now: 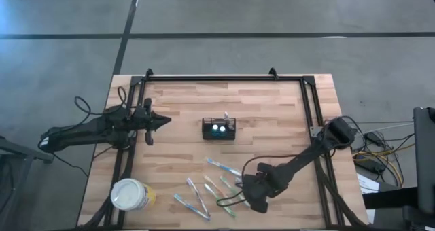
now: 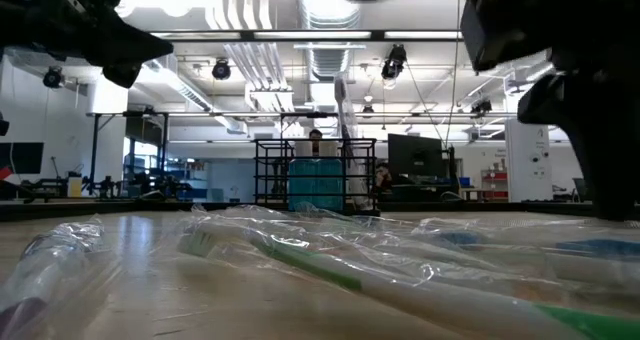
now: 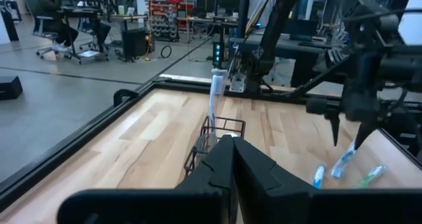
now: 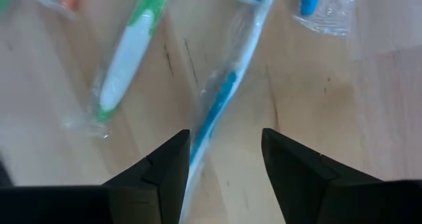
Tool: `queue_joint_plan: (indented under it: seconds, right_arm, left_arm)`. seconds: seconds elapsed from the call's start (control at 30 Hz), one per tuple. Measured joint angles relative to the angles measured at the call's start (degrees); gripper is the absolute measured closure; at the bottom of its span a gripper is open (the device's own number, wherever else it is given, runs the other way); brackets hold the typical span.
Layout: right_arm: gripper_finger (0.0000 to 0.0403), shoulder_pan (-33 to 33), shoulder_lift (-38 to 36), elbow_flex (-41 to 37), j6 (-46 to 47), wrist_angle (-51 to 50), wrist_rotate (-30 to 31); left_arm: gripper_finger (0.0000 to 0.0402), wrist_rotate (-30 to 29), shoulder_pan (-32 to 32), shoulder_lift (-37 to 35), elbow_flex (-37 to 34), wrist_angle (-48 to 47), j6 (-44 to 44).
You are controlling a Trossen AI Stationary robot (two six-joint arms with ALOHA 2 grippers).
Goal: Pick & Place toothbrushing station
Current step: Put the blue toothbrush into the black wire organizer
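Overhead, the toothbrushing station (image 1: 218, 129) sits near the middle of the table (image 1: 272, 115), its long axis running side to side across the boards, with one toothbrush (image 3: 214, 95) standing upright in it, a thing only my left wrist view and the low view make plain. My right gripper (image 1: 253, 198) hangs over the wrapped toothbrushes (image 1: 211, 190) scattered at the near edge, well apart from the caddy; its fingers (image 4: 165, 165) stand spread, straddling a blue-and-white brush (image 4: 221, 99) without touching it, a green one (image 4: 125, 59) just beside. My left gripper (image 1: 163, 121) waits at the caddy's left with jaws pressed together, empty. From above alone I see the white-and-yellow cup (image 1: 130, 194) at the near left corner.
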Motion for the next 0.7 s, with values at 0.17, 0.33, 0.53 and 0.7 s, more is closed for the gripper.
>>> queue_joint_plan:
  seconds: [0.17, 0.33, 0.53, 0.7]
  right_arm:
    - [0.0226, 0.0, 2.5, 0.0, -0.6, 1.7, -0.1]
    - [0.0240, 0.0, 4.0, 0.2, -1.2, 1.6, -1.1]
    - [0.0282, -0.4, 3.7, 0.1, -2.3, 1.0, -1.9]
    - [0.0350, -0.4, 2.3, -0.1, -3.7, -0.7, -2.7]
  left_arm:
    - [0.0390, 0.0, 0.0, 0.0, 0.0, 0.1, 0.0]
    - [0.0392, 0.0, 0.0, 0.0, 0.0, 0.1, 0.0]
    - [0.0390, 0.0, 0.0, 0.0, 0.0, 0.4, 0.0]
    - [0.0390, 0.0, 0.0, 0.0, -0.1, 0.4, 0.0]
